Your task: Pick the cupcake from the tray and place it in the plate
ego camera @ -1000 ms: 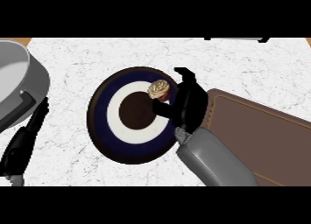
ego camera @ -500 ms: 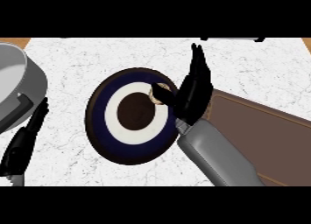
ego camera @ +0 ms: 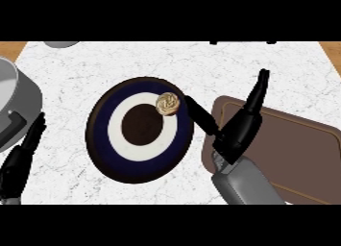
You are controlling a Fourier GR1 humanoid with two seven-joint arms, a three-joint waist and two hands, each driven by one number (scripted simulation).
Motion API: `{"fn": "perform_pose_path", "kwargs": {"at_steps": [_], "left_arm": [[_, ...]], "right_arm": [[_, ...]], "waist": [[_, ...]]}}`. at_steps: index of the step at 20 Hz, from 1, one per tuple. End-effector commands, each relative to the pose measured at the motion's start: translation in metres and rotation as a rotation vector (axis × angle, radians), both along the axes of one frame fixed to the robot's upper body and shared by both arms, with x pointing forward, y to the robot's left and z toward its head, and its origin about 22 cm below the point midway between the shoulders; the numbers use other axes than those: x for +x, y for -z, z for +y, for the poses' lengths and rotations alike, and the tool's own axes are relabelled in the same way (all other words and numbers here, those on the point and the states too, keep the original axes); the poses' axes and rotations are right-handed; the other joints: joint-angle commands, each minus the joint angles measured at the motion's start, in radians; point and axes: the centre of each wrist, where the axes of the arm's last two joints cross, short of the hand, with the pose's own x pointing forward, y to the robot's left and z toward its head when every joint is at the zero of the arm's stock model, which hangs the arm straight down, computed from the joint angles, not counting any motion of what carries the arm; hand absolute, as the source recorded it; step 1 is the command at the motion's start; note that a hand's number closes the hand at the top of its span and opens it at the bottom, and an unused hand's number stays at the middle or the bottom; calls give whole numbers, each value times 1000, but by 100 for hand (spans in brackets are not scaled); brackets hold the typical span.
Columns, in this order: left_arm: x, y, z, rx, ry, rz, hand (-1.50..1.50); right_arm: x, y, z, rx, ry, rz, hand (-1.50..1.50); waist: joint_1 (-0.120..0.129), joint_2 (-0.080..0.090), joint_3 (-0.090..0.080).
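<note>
Over at your far left, a grey pot [ego camera: 6, 103] sits partly cut off by the view's edge, its dark handle angled toward the counter's lower side. Just beside it you see the left hand [ego camera: 20, 161] resting low on the white marbled counter [ego camera: 201, 67], fingers straight and holding nothing.

Moving right, you come to the plate [ego camera: 102, 144], dark blue at the rim with a white ring and a dark brown centre. The cupcake [ego camera: 168, 104] lies on the plate's upper right part, on the white ring near the blue band, and nothing grips it.

Next to it you find the right hand [ego camera: 237, 132], released: its thumb stretches toward the plate's right rim and ends just short of the cupcake, while its fingers point straight up and away over the counter. The grey forearm enters from the lower edge.

Under and behind that hand lies the brown tray [ego camera: 300, 144], its left edge near the plate, reaching to the right side of the view.
</note>
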Motion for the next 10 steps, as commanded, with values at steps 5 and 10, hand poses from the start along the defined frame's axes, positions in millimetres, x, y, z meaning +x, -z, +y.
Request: {"fn": "perform_pose_path", "kwargs": {"at_steps": [5, 10], "left_arm": [[-3, -3, 5, 4, -28, -5, 0], [-3, 2, 13, -17, -18, -12, 0]], "right_arm": [[-101, 38, -12, 209, 61, -122, -150], [-169, 42, -12, 152, 99, -115, -150]], "waist": [[-21, 4, 0], [-16, 10, -1]]}}
